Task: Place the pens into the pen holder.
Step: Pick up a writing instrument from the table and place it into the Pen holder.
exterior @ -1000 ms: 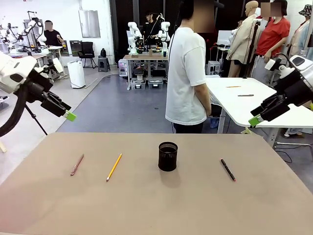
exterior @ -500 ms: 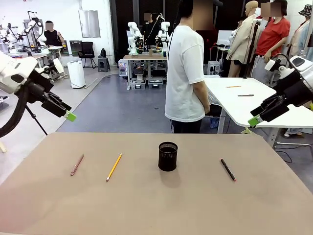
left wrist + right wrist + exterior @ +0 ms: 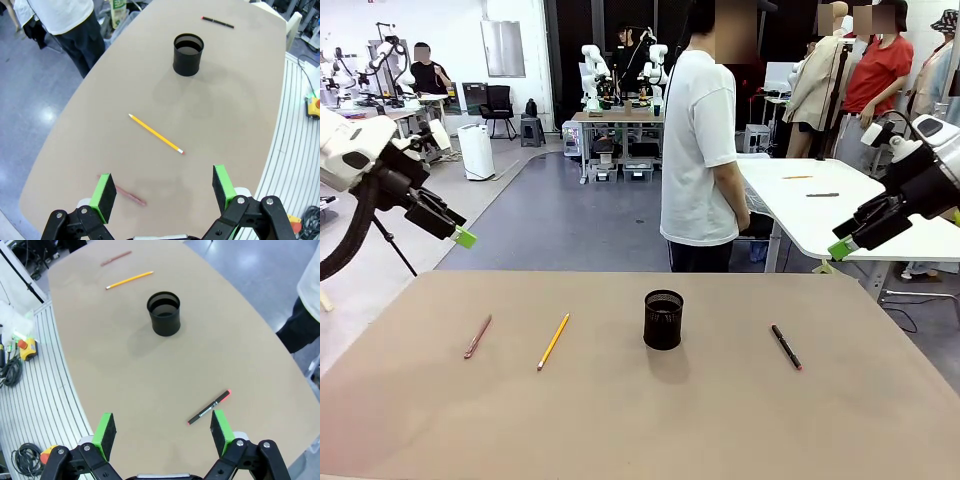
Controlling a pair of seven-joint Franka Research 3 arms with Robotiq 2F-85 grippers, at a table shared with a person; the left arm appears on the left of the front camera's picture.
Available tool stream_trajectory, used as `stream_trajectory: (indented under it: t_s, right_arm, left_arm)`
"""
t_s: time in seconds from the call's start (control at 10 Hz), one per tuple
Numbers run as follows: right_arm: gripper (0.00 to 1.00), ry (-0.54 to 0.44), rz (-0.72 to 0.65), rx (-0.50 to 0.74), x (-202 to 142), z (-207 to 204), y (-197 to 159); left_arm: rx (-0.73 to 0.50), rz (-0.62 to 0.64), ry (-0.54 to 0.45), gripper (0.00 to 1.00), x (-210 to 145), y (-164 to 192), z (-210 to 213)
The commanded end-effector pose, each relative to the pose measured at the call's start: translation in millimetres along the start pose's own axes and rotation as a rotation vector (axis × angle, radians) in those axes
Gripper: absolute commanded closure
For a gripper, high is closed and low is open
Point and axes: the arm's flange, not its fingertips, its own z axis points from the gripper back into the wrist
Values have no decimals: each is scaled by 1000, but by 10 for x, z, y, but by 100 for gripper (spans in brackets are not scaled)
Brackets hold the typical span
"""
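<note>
Plainly, 2 wrist views look into the pen holder (image 3: pixel 188 54), left end effector (image 3: pixel 164 189) and right end effector (image 3: pixel 162 430) both released.

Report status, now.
Both open: left gripper, right gripper, above table. On it, flat: yellow pen, pink pen, black pen; pen holder upright, empty. Nothing blocking.

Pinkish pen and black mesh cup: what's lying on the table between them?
Just the yellow pencil, lying flat, apart from both the pinkish pen and the cup; the front view shows it.
</note>
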Motion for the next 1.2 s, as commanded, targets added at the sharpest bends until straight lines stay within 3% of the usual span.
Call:
stream_trajectory:
  t_s: [0.0, 0.3, 0.7, 1.0, 1.1]
  right_arm:
    - [0, -9, 4, 6, 12, 12, -16]
    - [0, 1, 0, -1, 2, 0, 2]
    - [0, -67, 24, 61, 124, 148, -49]
    - [0, -45, 71, -2, 163, 172, -72]
    - [0, -38, 20, 31, 166, 163, 19]
  left_arm:
    - [-2, -2, -5, 0, 1, -2, 22]
    - [0, 0, 0, 0, 0, 0, 0]
    - [-54, 36, -42, 0, -162, 107, 85]
    - [-62, 47, -50, 0, -161, 116, 56]
    - [-41, 56, -18, 0, -165, 73, 74]
